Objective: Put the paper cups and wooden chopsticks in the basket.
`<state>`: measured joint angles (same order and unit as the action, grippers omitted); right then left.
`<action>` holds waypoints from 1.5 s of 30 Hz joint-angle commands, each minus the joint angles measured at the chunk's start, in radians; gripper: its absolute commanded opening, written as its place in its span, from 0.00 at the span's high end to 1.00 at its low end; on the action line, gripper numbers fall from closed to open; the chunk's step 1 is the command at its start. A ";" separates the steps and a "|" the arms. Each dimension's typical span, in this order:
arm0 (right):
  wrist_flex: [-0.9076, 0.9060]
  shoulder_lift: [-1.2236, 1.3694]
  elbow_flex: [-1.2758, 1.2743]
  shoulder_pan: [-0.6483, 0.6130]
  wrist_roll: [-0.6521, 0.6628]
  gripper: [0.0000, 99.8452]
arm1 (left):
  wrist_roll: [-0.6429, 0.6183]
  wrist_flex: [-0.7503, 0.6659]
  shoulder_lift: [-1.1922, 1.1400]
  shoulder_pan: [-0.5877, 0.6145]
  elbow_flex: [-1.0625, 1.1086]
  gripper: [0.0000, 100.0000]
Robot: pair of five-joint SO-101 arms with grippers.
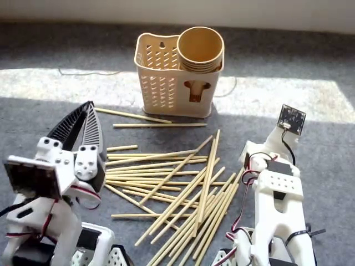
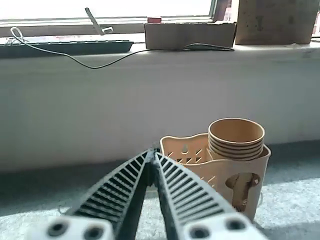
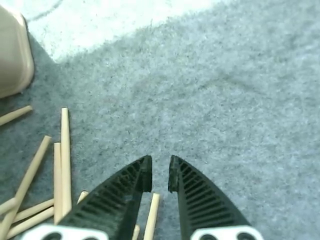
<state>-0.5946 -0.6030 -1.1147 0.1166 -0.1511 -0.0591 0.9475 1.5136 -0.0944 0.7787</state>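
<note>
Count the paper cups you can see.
5, judging by visible rims; uncertain. All paper cups sit nested in one upright stack inside the basket, whose wall hides their lower parts, so more could be hidden.

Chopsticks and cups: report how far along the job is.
Done: the paper cups sit stacked in the basket. In hand: nothing; the left hand is shut and empty, the right hand slightly open over the carpet. Left: the wooden chopsticks lie scattered outside the basket.

The basket's (image 1: 158, 83) wall hides the paper cups' (image 1: 199, 47) lower part. Some wooden chopsticks (image 1: 208, 172) have their ends farthest from the basket cut off by the edge.
</note>
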 commanded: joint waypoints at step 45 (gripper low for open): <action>-0.386 0.260 0.291 -0.113 -0.006 0.93 | 0.095 -0.155 0.002 0.298 0.794 0.99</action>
<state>-0.9505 -0.2946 -0.8600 0.0184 -0.1511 0.0253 0.8109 1.5075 0.1956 1.5781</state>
